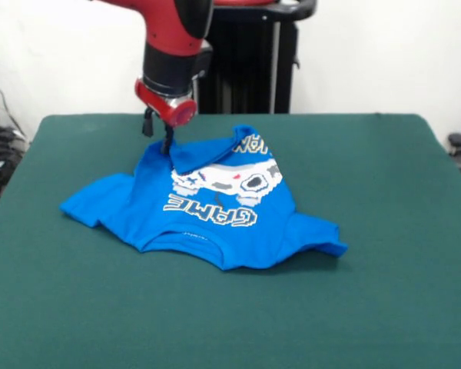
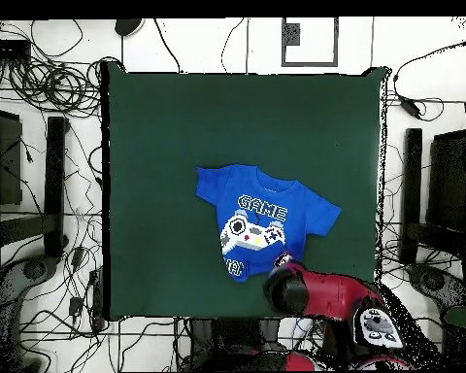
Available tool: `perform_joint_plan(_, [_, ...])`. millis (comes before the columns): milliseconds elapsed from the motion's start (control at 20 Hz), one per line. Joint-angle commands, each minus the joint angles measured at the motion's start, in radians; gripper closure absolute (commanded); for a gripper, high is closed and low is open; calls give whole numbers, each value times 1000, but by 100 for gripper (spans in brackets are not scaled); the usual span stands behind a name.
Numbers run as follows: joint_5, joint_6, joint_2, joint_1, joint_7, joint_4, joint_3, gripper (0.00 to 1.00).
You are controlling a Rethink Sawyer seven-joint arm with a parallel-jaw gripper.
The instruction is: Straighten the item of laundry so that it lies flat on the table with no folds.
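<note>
The item of laundry [image 1: 215, 207] is a bright blue T-shirt lying print side up near the middle of the green table [image 1: 384, 231], with its collar toward the front edge. Its far hem is folded forward over the print, showing upside-down white lettering [image 1: 255, 143]. My gripper [image 1: 167, 146] comes straight down at the left corner of that folded flap and is wide open at the blue cloth there. In the overhead view the T-shirt [image 2: 261, 214] lies right of centre on the table [image 2: 149, 146]. The red wrist [image 2: 293, 288] covers its near hem and hides the gripper.
Both sleeves [image 1: 92, 201] [image 1: 323, 234] lie spread out to the sides with small wrinkles. Tangled cables and dark stands [image 2: 52, 185] ring the table on the floor. A black column [image 1: 250, 69] stands behind the far edge.
</note>
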Motion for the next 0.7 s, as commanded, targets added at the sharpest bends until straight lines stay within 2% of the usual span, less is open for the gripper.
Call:
perform_joint_plan(50, [78,199,-48,55,-14,-98,134,0])
perform_joint_plan(350, [96,257,-43,66,-5,-138,146,0])
perform_joint_plan(700, [91,140,54,85,61,-179,145,0])
